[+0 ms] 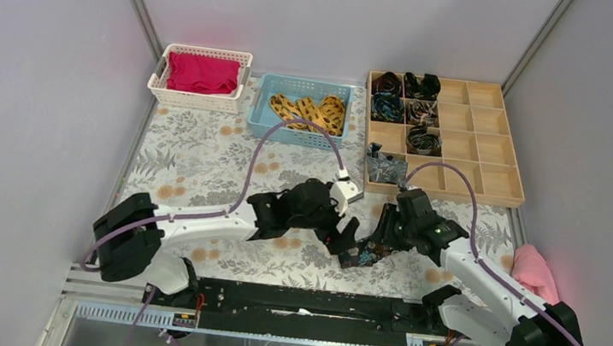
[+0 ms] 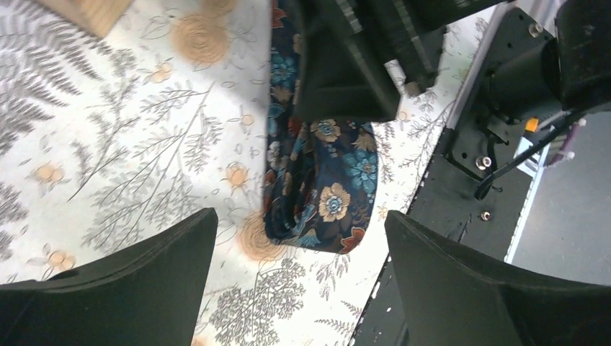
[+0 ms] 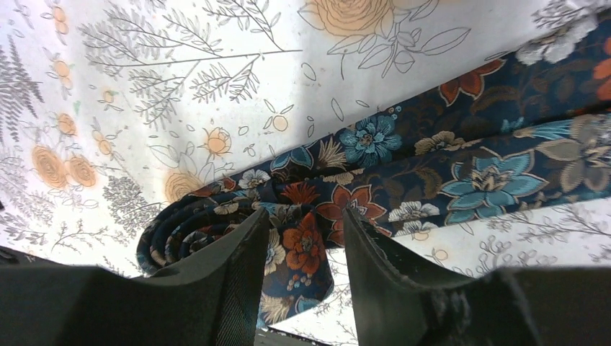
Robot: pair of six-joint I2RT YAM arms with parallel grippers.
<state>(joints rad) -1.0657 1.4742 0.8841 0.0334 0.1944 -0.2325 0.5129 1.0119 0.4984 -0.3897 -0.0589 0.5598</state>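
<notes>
A navy floral tie (image 1: 360, 256) lies partly rolled on the flowered tablecloth near the front edge. Its rolled end (image 3: 180, 231) sits left of my right gripper's fingers, and its flat length (image 3: 432, 166) runs off to the right. My right gripper (image 3: 306, 216) is part open just above a fold of the tie, with nothing held between its fingers. My left gripper (image 2: 299, 216) is wide open just above the tie's rounded end (image 2: 324, 187), holding nothing. From above, the two grippers (image 1: 341, 238) (image 1: 377, 247) meet over the tie.
A white basket (image 1: 201, 76) with red cloth and a blue basket (image 1: 303, 110) with yellow-patterned ties stand at the back. A wooden compartment tray (image 1: 478, 139) holds several rolled ties. A pink cloth (image 1: 533, 270) lies right. A black rail (image 1: 307, 302) borders the front edge.
</notes>
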